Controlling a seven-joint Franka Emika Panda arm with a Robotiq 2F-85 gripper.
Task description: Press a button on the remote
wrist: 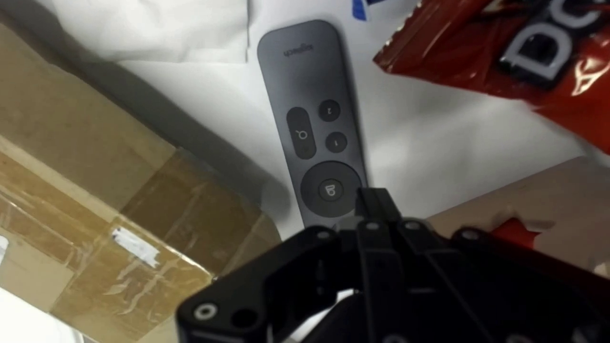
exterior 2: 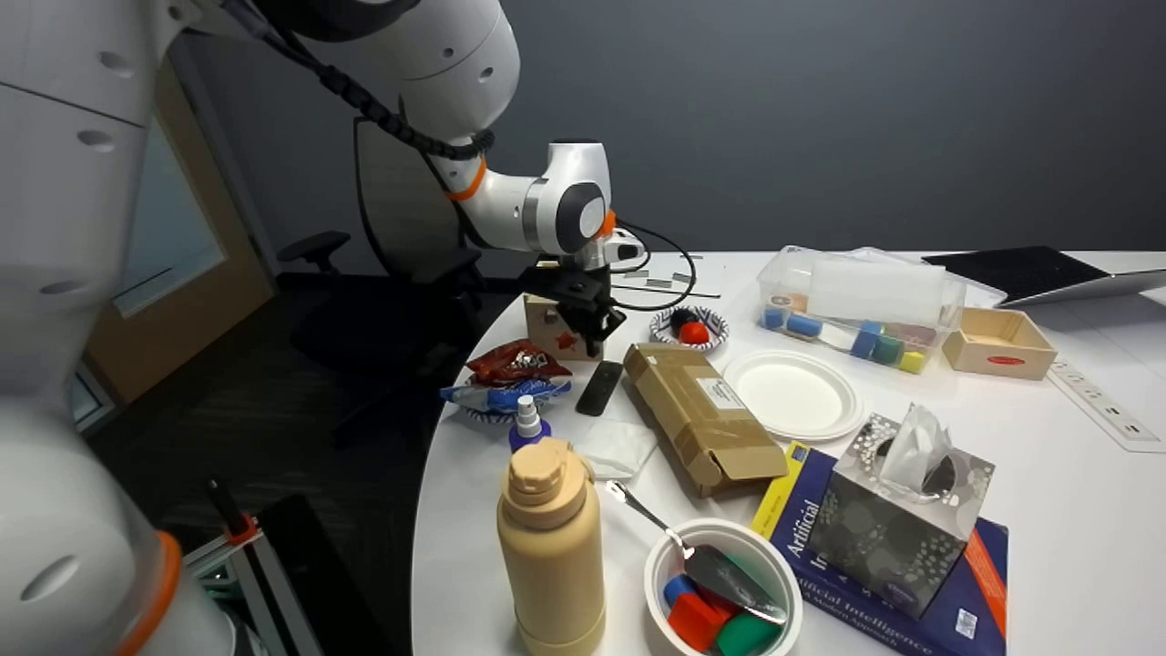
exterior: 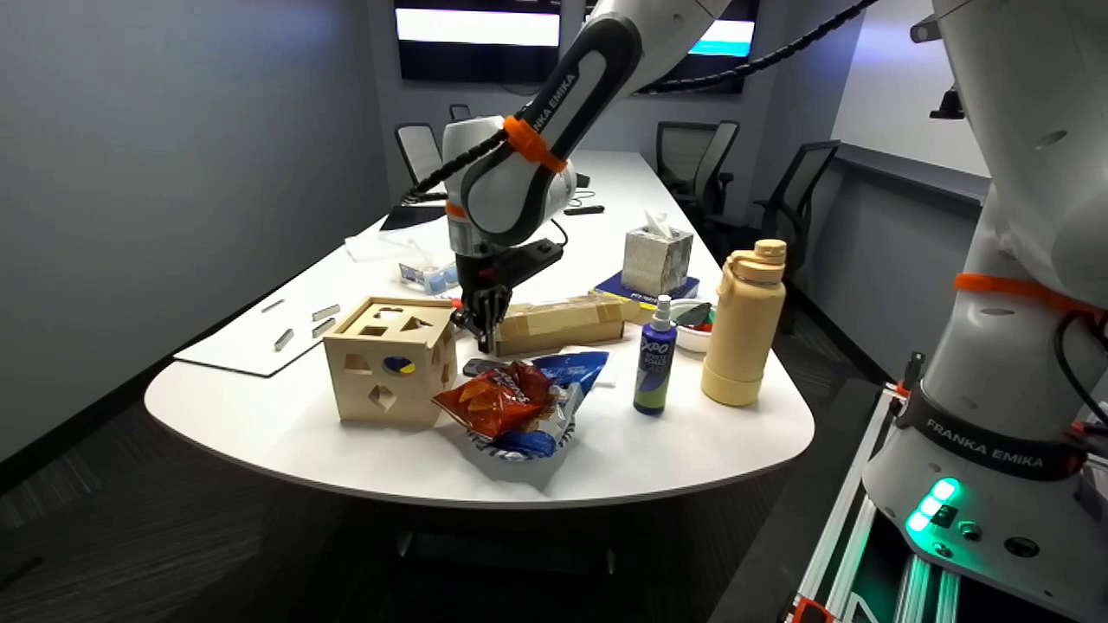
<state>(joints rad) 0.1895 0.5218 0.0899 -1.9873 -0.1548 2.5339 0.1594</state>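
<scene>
Leftmost in the wrist view is the taped cardboard box [wrist: 119,200]; next comes the white napkin [wrist: 157,33], then the remote [wrist: 318,126], lying buttons up on the table [wrist: 405,143], its near end hidden; the small buttons are uncovered, while the round pad [wrist: 312,195] is just overlapped at its right edge by the gripper [wrist: 378,197], whose fingers are together with nothing between them; farther right lie the red chip bag [wrist: 500,57] and the wooden box [wrist: 562,195]; as for progress, the reach down is not done yet, though the joined tip looks ready to prod; it is still above the remote, not touching it, and no button shows clearly as pushed down; what is left, I judge, is a move down onto a button, the push itself, then a lift away.
</scene>
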